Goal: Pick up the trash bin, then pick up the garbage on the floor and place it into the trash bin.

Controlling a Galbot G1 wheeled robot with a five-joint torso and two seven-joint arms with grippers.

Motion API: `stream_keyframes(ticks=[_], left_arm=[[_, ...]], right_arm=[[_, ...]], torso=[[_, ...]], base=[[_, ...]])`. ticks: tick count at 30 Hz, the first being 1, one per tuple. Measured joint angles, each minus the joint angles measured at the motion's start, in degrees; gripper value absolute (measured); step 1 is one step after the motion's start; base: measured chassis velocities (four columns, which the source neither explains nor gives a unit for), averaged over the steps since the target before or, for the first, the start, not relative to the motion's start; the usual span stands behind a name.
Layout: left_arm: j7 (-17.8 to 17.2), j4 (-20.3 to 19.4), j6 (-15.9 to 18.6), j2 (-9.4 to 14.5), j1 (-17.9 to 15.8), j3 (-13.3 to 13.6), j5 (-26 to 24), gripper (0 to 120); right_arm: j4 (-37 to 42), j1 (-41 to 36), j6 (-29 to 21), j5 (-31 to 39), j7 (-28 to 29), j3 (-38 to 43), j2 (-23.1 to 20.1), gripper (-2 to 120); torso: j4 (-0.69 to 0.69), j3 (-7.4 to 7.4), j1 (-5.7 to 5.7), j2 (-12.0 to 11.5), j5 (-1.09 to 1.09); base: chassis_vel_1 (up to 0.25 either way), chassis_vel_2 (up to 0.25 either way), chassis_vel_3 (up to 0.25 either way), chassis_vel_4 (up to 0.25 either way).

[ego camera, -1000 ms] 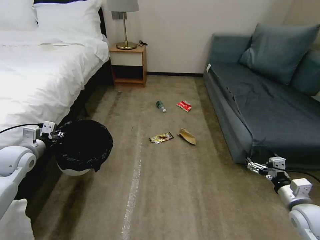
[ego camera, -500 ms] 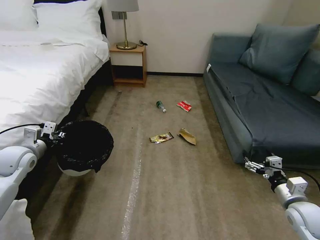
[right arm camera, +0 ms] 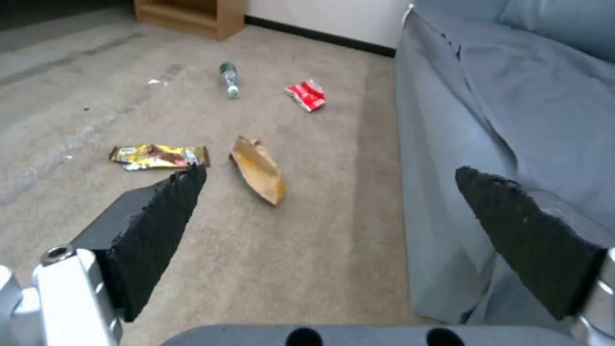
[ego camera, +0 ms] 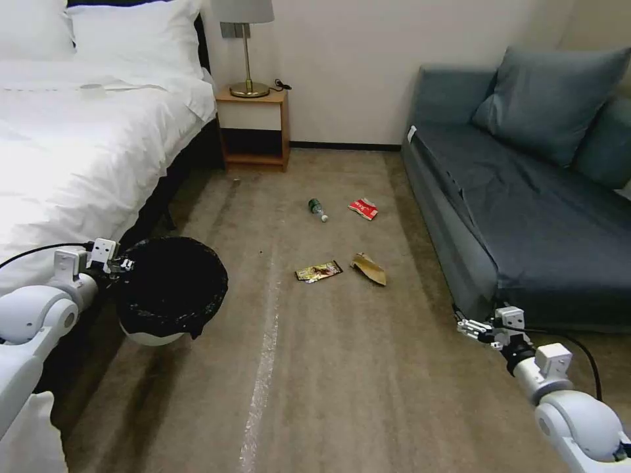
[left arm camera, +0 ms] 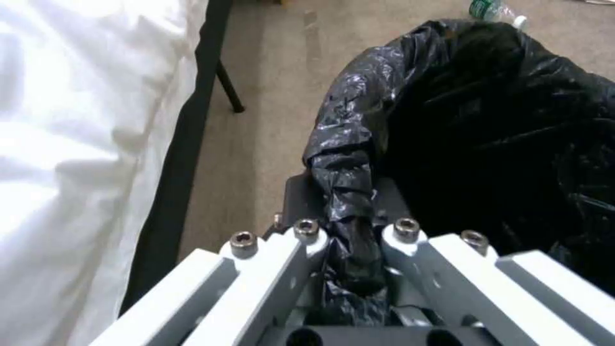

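Observation:
The trash bin (ego camera: pixel 172 289), white with a black bag over its rim, hangs above the carpet at the left beside the bed. My left gripper (ego camera: pixel 121 266) is shut on its bagged rim (left arm camera: pixel 349 192). Garbage lies on the carpet ahead: a brown paper piece (ego camera: pixel 369 269) (right arm camera: pixel 258 168), a gold wrapper (ego camera: pixel 318 271) (right arm camera: pixel 158 156), a red-and-white packet (ego camera: pixel 363 209) (right arm camera: pixel 307 94) and a small bottle (ego camera: pixel 317 209) (right arm camera: pixel 228 79). My right gripper (ego camera: pixel 468 326) hangs open low at the right, near the sofa's front corner, well short of the paper piece. Its black pads (right arm camera: pixel 163 211) stand wide apart.
A white bed (ego camera: pixel 79 144) runs along the left. A wooden nightstand (ego camera: pixel 253 125) with a lamp stands at the back wall. A blue-grey sofa (ego camera: pixel 526 203) fills the right side. A pale strip (ego camera: pixel 263 368) runs down the open carpet between them.
My right gripper has moved left and lower, closer to the sofa's front corner. The left arm with the trash bin has shifted slightly right.

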Motion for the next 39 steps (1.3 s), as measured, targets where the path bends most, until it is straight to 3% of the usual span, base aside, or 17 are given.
stream_keyframes(ticks=[24,39], left_arm=[[1.21,2.33,-1.65,-1.08,-0.87,0.34,0.96,4],[2.49,4.38,-2.80,-1.51,-2.30,1.11,1.75,4]], right_arm=[[-4.16,2.96,1.27,0.10,-0.44,-2.80,0.34,100],[-6.75,5.35,1.58,-0.03,-0.66,-4.91,0.80,100]], torso=[[0.00,0.00,0.00,0.00,0.00],[0.00,0.00,0.00,0.00,0.00]], base=[[-0.004,0.003,0.005,-0.003],[-0.073,0.083,0.078,-0.080]])
